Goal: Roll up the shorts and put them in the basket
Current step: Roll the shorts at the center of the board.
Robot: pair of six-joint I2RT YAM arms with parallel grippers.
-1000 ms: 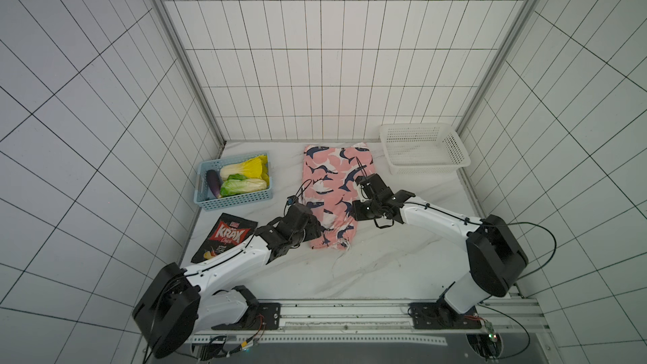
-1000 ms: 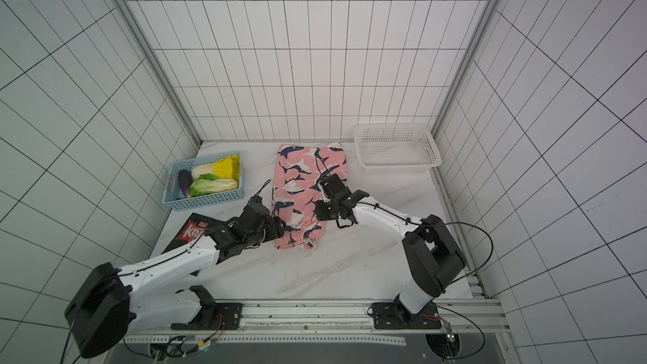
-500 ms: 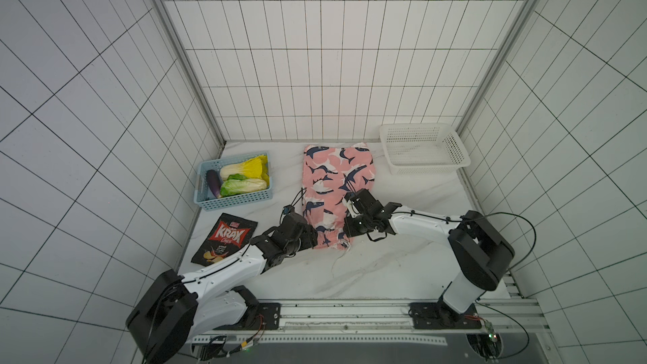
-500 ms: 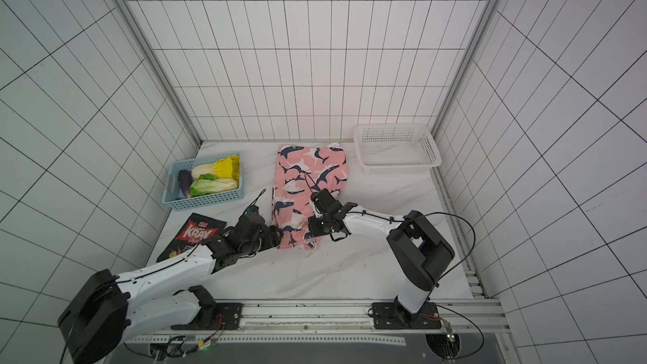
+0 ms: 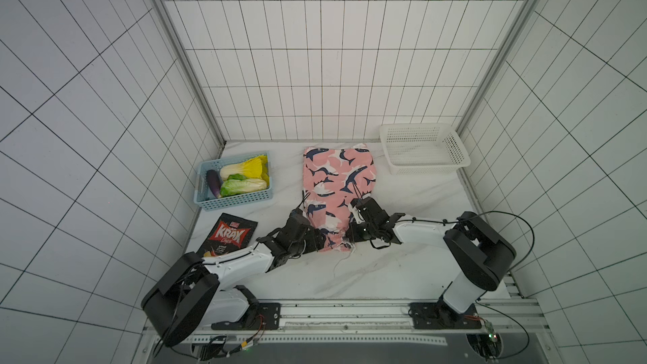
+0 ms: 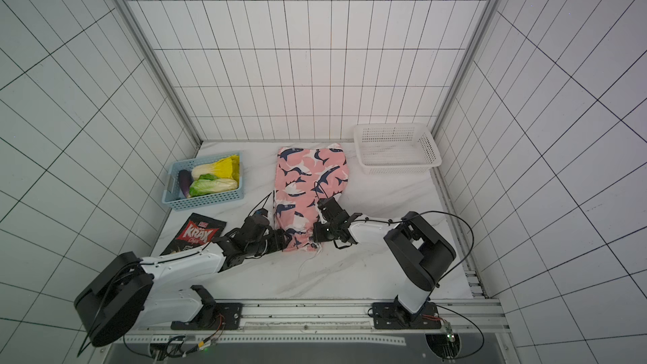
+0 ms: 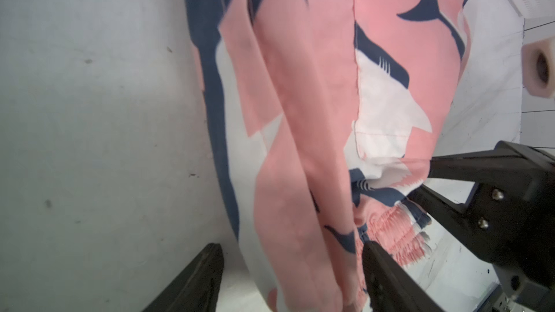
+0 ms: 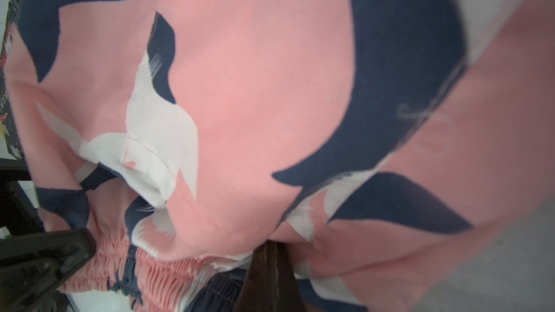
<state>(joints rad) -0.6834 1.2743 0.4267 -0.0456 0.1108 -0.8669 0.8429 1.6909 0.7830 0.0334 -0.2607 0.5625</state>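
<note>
The pink shark-print shorts lie flat in a long strip mid-table, gathered waistband at the near end. My left gripper sits low at the near left corner. In the left wrist view it is open, its fingers either side of the shorts' folded edge. My right gripper is at the near right corner, shut on the shorts' waistband; in the right wrist view its closed fingertips disappear under the shorts.
A blue basket of vegetables stands at the left, with a black chips bag in front of it. A white basket stands at the back right. A thin white drawstring trails from the waistband toward the front.
My right gripper slid from mid-shorts to the near waistband corner and shut on it. My left gripper moved nearer along the left edge, staying open.
</note>
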